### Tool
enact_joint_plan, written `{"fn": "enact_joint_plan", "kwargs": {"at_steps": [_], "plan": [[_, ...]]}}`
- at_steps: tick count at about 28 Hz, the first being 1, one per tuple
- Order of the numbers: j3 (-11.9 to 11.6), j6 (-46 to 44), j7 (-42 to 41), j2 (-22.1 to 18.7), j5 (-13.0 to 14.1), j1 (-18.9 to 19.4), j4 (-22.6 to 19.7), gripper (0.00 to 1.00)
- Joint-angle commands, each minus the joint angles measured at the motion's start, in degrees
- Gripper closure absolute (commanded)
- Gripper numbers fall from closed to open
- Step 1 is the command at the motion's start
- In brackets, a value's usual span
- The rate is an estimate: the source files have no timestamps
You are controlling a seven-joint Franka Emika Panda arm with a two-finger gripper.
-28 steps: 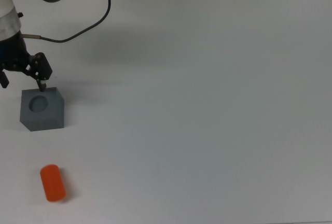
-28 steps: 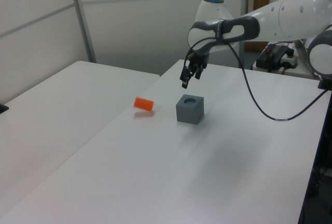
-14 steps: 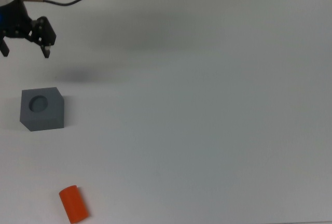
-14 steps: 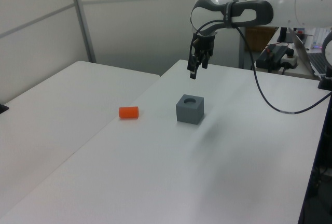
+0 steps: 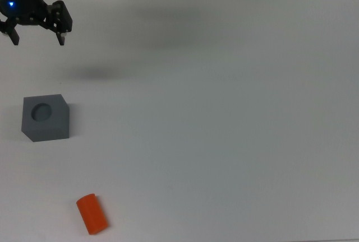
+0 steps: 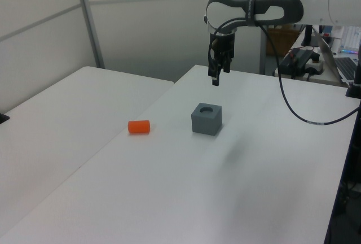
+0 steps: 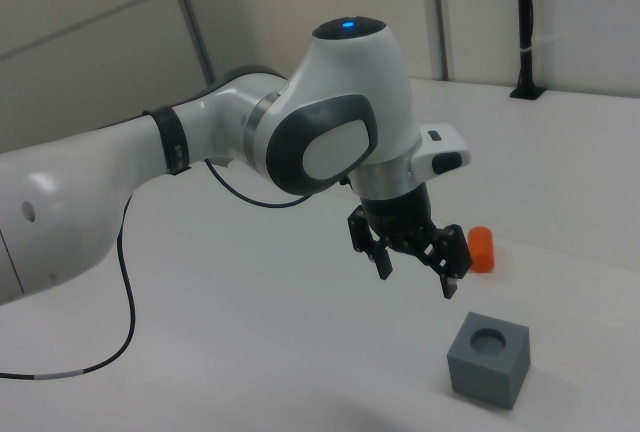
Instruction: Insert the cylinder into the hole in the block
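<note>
- Orange cylinder lies on its side on the white table, near the top view's bottom-left corner; nothing touches it.
- Left view: cylinder sits to the left view's left of the block, clearly apart from it.
- Right view: cylinder shows just past the gripper's finger, farther back on the table.
- Grey block sits upright on the table at the top view's left edge, round hole facing up, hole empty.
- Gripper hangs in the air at the top view's upper-left corner, fingers spread wide, holding nothing.
- Block lies between gripper and cylinder in the top view; cylinder is well apart from the gripper, on the far side of the block.
- Left view: gripper is raised above the table, behind and above the block, fingers pointing down.
- Right view: gripper hovers above and to the right view's left of the block, not touching it.
</note>
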Motion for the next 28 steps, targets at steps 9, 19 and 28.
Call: {"fn": "enact_joint_plan", "kwargs": {"at_steps": [9,19,28], "plan": [[0.0,-1.8,-0.4,0.1,-1.0,1.6,0.5,0.00],[0.0,-1.8,-0.6,0.4,-1.0,2.0,0.5,0.00],[0.1,-1.8,-0.2,0.7,-1.1,2.4,0.5,0.00]]}}
